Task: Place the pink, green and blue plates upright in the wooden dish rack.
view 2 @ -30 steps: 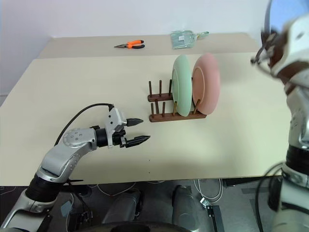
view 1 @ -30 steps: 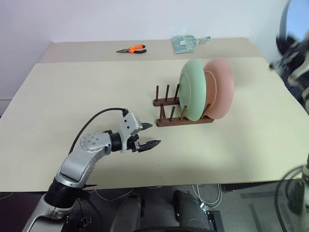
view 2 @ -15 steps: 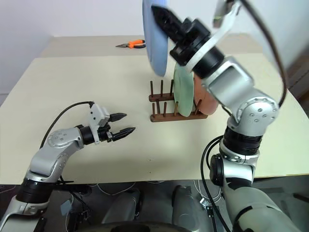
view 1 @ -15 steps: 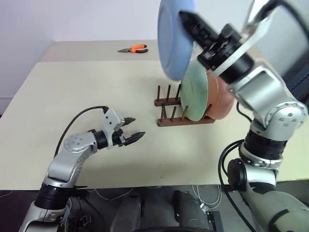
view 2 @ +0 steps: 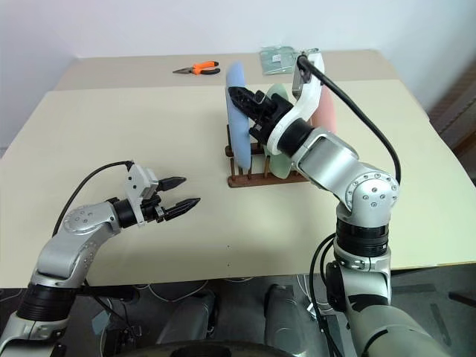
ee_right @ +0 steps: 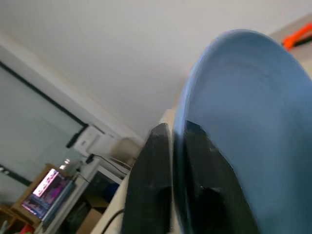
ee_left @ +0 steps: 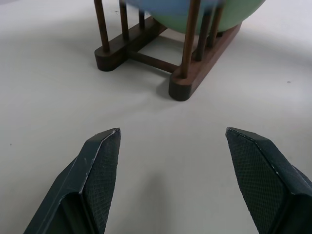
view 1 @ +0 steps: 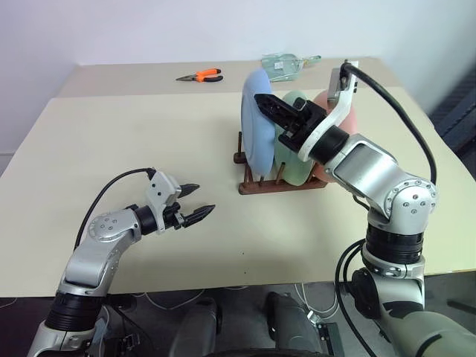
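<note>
The wooden dish rack (view 1: 282,186) stands on the table with three plates upright in it. From the robot's left to right they are the blue plate (view 1: 256,123), the green plate (view 1: 296,169) and the pink plate (view 2: 326,111). My right gripper (view 1: 262,100) reaches over the other plates from the right. It is shut on the blue plate's top rim (ee_right: 234,97), one finger on each face. My left gripper (view 1: 202,198) hovers low over the table to the left of the rack, open and empty, pointing at the rack's end (ee_left: 183,87).
Orange-handled pliers (view 1: 201,75) and a clear dustpan (view 1: 286,65) lie at the far side of the table (view 1: 111,134). The table's near edge runs just below my left arm.
My right arm swung in from the right with the blue plate and lowered it into the rack to the left of the green plate. My left gripper moved to the left, still open.
</note>
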